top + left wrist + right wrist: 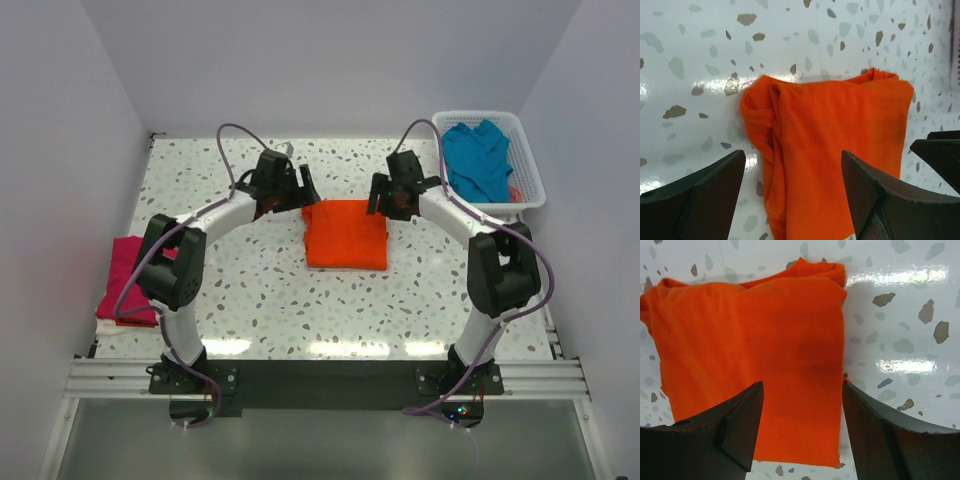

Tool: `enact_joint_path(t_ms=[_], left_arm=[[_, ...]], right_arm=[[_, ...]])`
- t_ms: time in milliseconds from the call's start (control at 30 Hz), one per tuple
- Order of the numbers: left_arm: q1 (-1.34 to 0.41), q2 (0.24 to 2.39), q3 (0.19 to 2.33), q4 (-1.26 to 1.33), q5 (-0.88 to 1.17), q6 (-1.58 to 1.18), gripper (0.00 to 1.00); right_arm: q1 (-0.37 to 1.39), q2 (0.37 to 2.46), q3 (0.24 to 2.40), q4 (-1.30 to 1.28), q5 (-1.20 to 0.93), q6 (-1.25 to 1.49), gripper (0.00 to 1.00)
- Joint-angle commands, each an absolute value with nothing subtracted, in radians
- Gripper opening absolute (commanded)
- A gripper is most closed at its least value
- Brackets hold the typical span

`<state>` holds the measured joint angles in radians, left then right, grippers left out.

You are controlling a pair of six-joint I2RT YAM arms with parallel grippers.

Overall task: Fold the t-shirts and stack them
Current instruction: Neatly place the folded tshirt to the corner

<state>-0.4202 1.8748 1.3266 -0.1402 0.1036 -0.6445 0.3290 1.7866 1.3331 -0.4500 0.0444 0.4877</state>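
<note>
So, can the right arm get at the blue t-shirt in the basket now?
Probably yes: the teal-blue t-shirt lies uncovered in the white basket, close beside the right gripper, whose jaws stand open and empty.

Bright overhead light glares off the glossy table (pixel 900 275), pictures sharp.

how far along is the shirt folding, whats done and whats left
Done: the magenta shirt looks folded at the left edge of the table, and the orange shirt lies folded mid-table. In hand: nothing; the left gripper and right gripper hang open over the orange shirt's far edge. Left: stacking orange with magenta, and the teal shirt, crumpled in the basket.
</note>
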Motion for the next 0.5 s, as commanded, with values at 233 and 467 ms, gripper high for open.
enact_joint_path(t_ms=[233, 467], left_arm=[[-0.456, 1.956, 1.301, -0.227, 0.129, -0.519, 0.86], [-0.48, 2.008, 1.24, -0.14, 0.196, -0.551, 0.8]], right_arm=[[0.357, 1.963, 1.382, -0.422, 0.113, 0.437, 0.68], [0.342, 2.002, 1.373, -0.403, 0.104, 0.433, 0.68]])
